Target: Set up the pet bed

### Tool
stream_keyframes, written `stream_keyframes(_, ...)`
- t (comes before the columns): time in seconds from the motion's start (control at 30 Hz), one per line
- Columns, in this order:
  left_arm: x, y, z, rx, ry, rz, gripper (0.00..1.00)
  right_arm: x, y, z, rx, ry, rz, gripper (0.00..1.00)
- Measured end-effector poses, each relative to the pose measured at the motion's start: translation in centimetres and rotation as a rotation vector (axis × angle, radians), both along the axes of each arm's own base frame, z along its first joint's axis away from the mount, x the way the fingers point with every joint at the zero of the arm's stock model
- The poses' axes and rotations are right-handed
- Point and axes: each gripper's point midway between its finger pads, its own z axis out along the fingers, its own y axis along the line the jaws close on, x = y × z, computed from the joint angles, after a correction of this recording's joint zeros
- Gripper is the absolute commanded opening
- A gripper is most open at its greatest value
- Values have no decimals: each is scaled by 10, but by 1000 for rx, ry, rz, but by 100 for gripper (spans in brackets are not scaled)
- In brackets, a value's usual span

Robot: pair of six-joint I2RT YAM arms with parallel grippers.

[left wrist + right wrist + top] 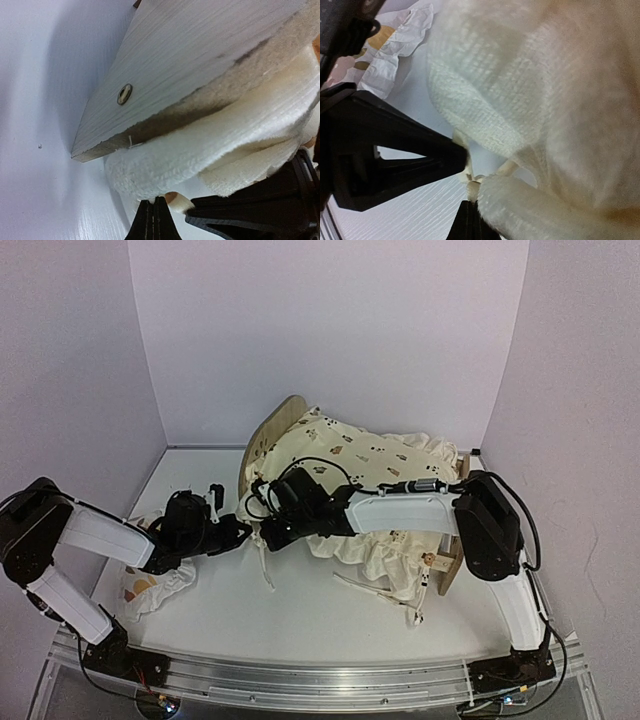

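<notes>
The pet bed [272,428] stands at the middle back, its arched headboard on the left and its low footboard [449,570] on the right. A cream printed cushion [370,455] is draped over it. In the left wrist view the wooden headboard [200,60] slants above the cushion's white underside [200,150]. Both grippers meet at the bed's near-left corner. My left gripper [244,529] [153,207] is shut, a cushion tie [182,202] at its tip. My right gripper [264,536] [470,212] is shut on a tie [472,187] that runs up to the left gripper's tip [462,155].
A small white pillow with orange-brown prints [150,585] [395,42] lies on the table under the left forearm. Loose ties [380,592] trail from the cushion's front edge. White walls close in on the left, back and right.
</notes>
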Motion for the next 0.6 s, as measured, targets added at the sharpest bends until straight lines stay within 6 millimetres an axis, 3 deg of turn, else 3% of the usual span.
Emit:
stream_keyframes(0.4,-6,3,17,-10,-22,-8,0,19,11,-12,14,-39,-57,0)
stream_keyframes(0.6,-10,5,22,4,-27,-20,0,21,24,0,89,-69,-41,0)
